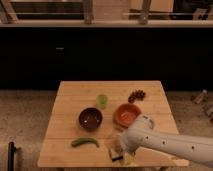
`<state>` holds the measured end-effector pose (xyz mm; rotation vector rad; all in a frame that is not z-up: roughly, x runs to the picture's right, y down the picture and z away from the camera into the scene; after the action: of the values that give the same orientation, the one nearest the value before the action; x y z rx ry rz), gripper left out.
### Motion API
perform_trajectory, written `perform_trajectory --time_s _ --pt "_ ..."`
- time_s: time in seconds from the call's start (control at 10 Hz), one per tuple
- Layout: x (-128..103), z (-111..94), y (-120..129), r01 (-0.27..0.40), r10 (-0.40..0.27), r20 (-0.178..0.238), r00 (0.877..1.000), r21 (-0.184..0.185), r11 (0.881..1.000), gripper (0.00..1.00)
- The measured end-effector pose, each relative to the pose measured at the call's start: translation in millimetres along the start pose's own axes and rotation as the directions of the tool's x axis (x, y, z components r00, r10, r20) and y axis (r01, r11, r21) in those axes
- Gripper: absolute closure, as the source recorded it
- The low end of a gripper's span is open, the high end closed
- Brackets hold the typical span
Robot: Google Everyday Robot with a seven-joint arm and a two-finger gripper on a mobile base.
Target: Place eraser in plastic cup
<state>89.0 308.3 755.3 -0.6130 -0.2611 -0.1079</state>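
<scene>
The eraser (115,148), pale on top with a dark base, lies near the front edge of the wooden table (70,107), partly covered by my gripper. My gripper (117,151) is down at the eraser, on the end of the white arm (165,145) that reaches in from the lower right. The plastic cup (102,100), small and light green, stands upright at the table's middle, well behind the gripper and apart from it.
A dark brown bowl (90,119) sits in front of and left of the cup. An orange bowl (127,115) stands just behind the arm. A green pepper (84,142) lies front left. A dark reddish cluster (137,95) lies back right.
</scene>
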Motion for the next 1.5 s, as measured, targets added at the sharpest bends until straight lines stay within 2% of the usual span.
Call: perform_trajectory --time_s 0.6,0.7,1.1,1.3,1.5 --pt "-1.7 4.2 -1.6 0.007 -0.007 -0.004 1.0 -0.006 1.0 0.22" --pt "-1.9 4.4 -1.6 0.008 -0.008 -0.006 1.0 -0.001 1.0 0.27" --pt "-3.4 1.2 0.1 0.026 -0.025 -0.033 0.999 0.043 0.999 0.67" --pt "-5.2 0.4 0.8 0.033 -0.031 -0.038 0.999 0.048 0.998 0.9" --pt "-6.2 0.0 -0.9 0.05 -0.048 -0.036 0.998 0.048 0.998 1.0"
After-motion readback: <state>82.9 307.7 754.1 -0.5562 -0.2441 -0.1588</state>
